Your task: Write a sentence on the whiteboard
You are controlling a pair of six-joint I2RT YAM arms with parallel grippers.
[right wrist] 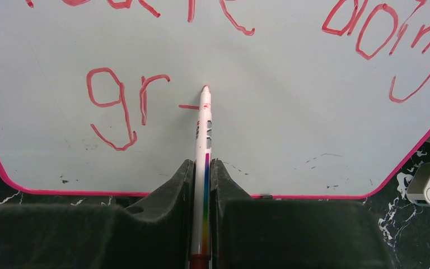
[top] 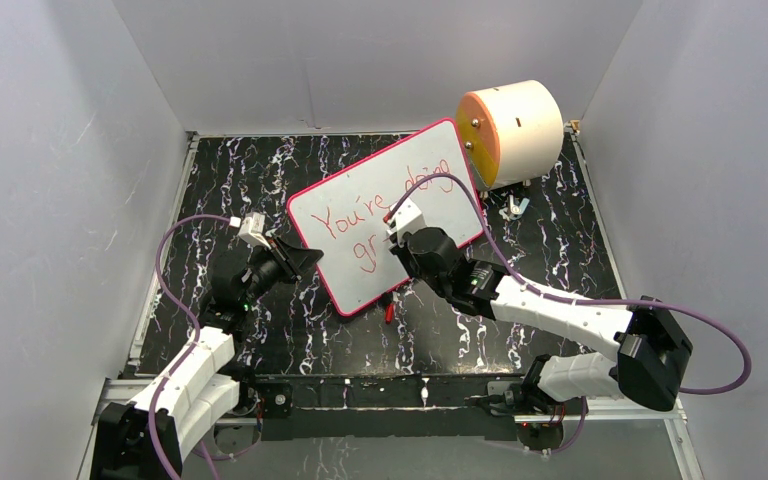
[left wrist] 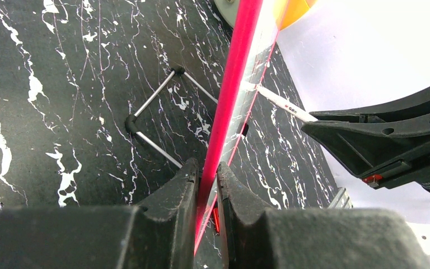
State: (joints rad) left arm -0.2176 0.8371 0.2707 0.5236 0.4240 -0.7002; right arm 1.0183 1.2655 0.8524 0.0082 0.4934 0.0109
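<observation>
The whiteboard point(top: 342, 282), white with a pink-red frame, stands tilted in the middle of the black marbled table. The sentence point(top: 355, 222) in red reads "You're doing" on one line, with "gr" point(right wrist: 120, 106) and a short dash below it. My left gripper point(left wrist: 207, 174) is shut on the whiteboard's pink left edge point(left wrist: 232, 73). My right gripper point(right wrist: 201, 168) is shut on a white marker point(right wrist: 204, 129). The marker's red tip rests on the board just right of the dash. From above, the right gripper point(top: 400, 225) sits over the second line.
A cream cylinder with an orange face point(top: 515, 130) stands at the back right, close to the board's corner. A small white and grey piece point(right wrist: 425, 185) lies on the table right of the board. A wire stand point(left wrist: 151, 120) props the board from behind. Grey walls enclose the table.
</observation>
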